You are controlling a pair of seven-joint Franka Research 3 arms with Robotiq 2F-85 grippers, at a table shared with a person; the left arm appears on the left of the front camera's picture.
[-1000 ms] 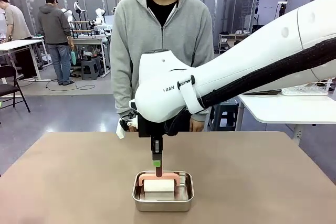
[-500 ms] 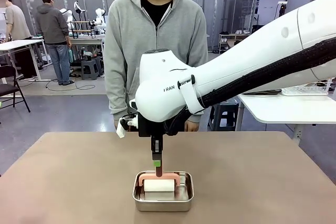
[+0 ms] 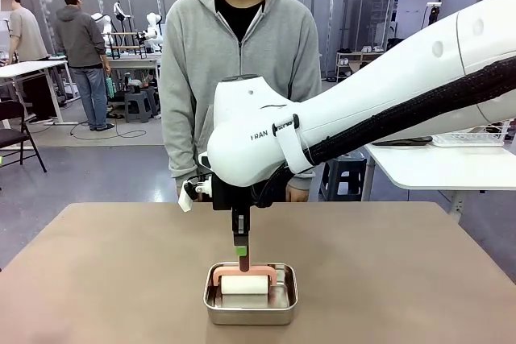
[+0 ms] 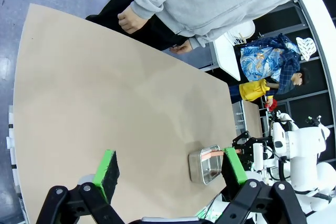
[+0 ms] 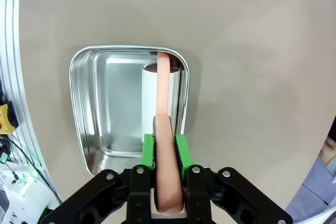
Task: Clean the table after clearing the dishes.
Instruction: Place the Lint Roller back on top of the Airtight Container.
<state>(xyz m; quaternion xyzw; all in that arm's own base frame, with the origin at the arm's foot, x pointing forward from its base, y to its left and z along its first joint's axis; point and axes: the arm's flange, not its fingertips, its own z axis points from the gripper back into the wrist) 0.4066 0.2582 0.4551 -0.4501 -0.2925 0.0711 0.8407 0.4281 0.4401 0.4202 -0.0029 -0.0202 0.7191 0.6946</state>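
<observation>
Right gripper (image 5: 164,153) still clamps roller handle (image 5: 164,129) — unmoved.

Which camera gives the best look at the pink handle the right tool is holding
The right wrist view: the pink handle runs up between the right tool, shut on it, over the steel pan. The front view shows it edge-on above the white roller. The left wrist view shows a small pink strip at the pan.

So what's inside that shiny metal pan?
Inside the pan lies a white roller with a pinkish handle, like a lint roller. The right gripper is shut on that handle. The pan floor under the roller is hidden.
</observation>
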